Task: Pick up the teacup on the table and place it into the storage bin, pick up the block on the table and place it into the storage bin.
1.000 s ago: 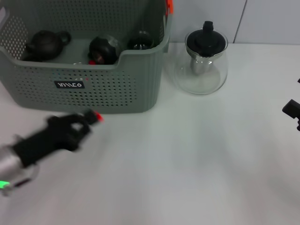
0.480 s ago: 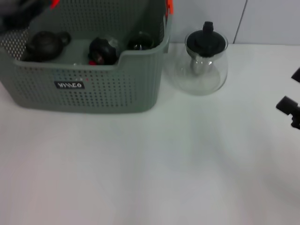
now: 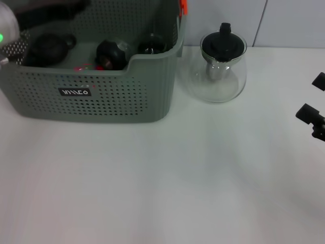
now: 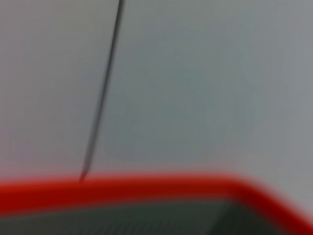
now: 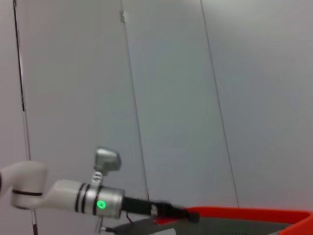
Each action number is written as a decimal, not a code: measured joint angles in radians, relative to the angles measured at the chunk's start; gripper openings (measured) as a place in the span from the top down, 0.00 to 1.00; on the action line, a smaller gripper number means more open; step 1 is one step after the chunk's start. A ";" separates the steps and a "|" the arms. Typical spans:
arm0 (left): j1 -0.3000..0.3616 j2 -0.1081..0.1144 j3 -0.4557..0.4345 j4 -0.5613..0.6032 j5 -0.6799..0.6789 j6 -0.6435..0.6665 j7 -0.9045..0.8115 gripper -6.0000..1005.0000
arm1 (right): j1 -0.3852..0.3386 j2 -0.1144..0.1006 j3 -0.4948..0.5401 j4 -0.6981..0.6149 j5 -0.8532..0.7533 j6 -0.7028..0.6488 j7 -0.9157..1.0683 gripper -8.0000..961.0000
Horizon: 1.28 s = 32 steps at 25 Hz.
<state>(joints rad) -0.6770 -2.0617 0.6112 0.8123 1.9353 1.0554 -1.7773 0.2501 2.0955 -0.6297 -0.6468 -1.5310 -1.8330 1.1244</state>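
On the white table (image 3: pixel 167 193), the right gripper (image 3: pixel 312 119) waits at the right edge; its jaws cannot be told.
Farther back on the left stands the storage bin (image 3: pixel 101 96) with dark teapots (image 3: pixel 51 48) inside, a glass teapot (image 3: pixel 222 63) beside it. Left gripper (image 3: pixel 76 6) hangs over the bin's far left part, jaw state also unclear.

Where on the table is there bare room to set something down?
Bare table runs in front of the storage bin and the glass teapot, across to the right gripper. Inside the bin is crowded with dark pots.
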 joint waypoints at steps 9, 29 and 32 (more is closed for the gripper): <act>0.289 0.018 -0.168 -0.120 -0.514 0.769 0.361 0.36 | 0.007 0.000 -0.002 0.002 -0.052 0.002 -0.003 0.02; 0.322 -0.051 -0.097 -0.314 0.188 0.735 0.786 0.07 | 0.280 0.007 -0.013 0.235 -0.534 0.149 -0.060 0.02; 0.311 -0.051 -0.080 -0.348 0.211 0.690 0.855 0.07 | 0.288 0.008 -0.011 0.290 -0.534 0.179 -0.171 0.02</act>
<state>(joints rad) -0.3655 -2.1125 0.5311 0.4639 2.1460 1.7457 -0.9227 0.5382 2.1039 -0.6406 -0.3569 -2.0652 -1.6541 0.9534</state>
